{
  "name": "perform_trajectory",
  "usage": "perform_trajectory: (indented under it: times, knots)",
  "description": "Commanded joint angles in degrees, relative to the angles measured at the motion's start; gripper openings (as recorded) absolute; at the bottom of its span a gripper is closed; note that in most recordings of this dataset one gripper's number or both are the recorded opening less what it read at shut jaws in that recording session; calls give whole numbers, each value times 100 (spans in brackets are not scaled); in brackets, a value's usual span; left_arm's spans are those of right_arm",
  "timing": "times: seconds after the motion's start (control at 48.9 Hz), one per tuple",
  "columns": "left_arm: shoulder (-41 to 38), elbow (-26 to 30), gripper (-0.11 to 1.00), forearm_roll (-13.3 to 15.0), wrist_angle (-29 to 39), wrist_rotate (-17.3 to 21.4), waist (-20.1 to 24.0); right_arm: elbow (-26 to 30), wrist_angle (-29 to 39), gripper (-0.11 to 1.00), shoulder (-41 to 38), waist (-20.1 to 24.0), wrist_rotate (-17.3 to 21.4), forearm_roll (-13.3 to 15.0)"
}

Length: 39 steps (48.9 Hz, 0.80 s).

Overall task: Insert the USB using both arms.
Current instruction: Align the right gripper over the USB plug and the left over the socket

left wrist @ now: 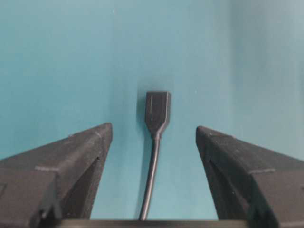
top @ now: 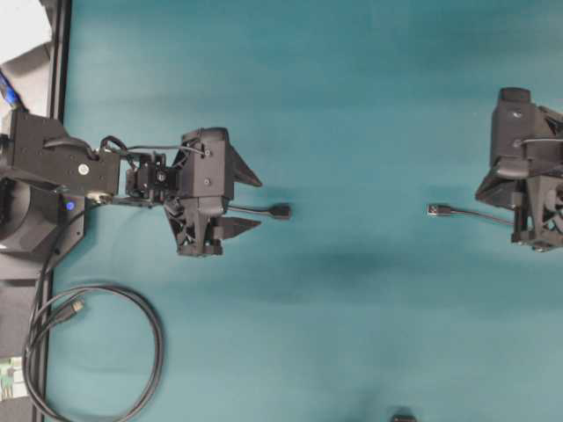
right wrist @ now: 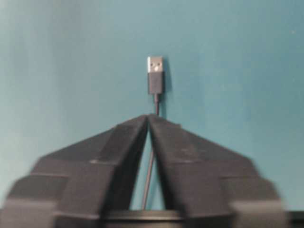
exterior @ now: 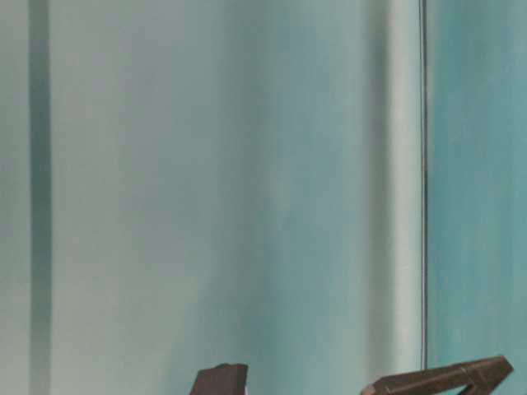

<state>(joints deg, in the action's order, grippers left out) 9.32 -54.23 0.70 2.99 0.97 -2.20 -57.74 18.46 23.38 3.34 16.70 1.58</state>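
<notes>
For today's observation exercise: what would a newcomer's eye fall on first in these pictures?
First, the two cable ends facing each other across the middle of the teal table: the all-black socket end left, the silver-tipped USB right. Next, the left gripper, its fingers spread wide either side of the socket's cable. A thicker cable lies looped at lower left.

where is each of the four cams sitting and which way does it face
Overhead: above, facing down on the teal table; left gripper around the socket end, right arm, USB, coiled cable.
Table-level: low, facing blurred teal; only two dark finger tips.
Left wrist: along its spread fingers at the socket end.
Right wrist: along its fingers at the USB.
Overhead shares each plug with its wrist view.
</notes>
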Motion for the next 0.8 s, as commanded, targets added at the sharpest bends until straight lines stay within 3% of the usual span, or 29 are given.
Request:
perform_trajectory:
  times: [0.0, 0.102, 0.184, 0.777]
  knots:
    - [26, 97, 83, -18, -97, 88, -26, 237, -9, 35, -149, 18, 18, 18]
    - [0, 70, 82, -18, -114, 97, -35, 396, -35, 54, -510, 18, 18, 18]
    - [-44, 97, 82, -18, -105, 97, -35, 501, -132, 61, -817, 18, 9, 18]
    - [-167, 158, 82, -18, -114, 53, -35, 598, -457, 61, -1608, 44, 53, 18]
